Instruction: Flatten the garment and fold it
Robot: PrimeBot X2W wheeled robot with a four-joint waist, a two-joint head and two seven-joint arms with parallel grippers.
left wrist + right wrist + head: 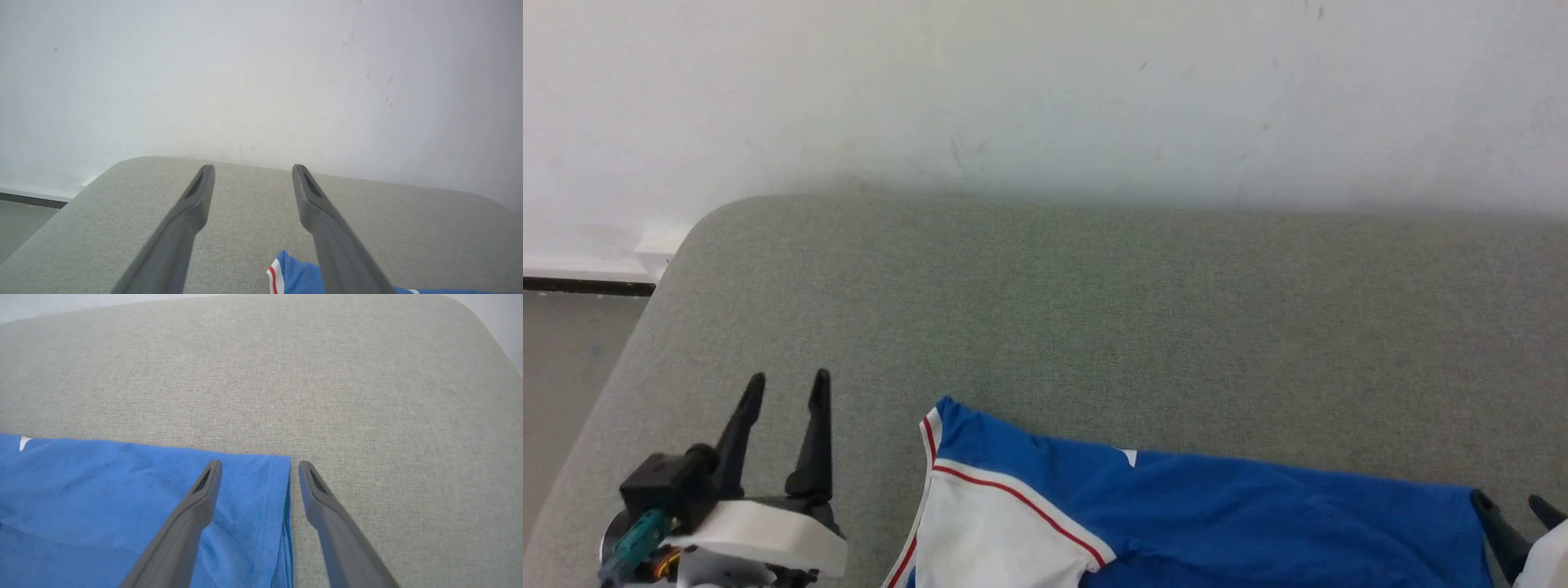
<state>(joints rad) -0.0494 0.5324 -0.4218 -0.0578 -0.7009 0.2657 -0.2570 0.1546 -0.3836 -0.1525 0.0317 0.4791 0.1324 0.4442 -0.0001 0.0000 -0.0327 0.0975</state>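
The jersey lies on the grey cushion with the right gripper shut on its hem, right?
No. The right gripper is open, not shut: the right wrist view shows its fingers spread astride the hem of the jersey, which lies on the grey cushion.

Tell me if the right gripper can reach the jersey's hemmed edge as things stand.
Probably yes: the right gripper is open, its fingers straddling the hemmed edge of the jersey, with nothing between.
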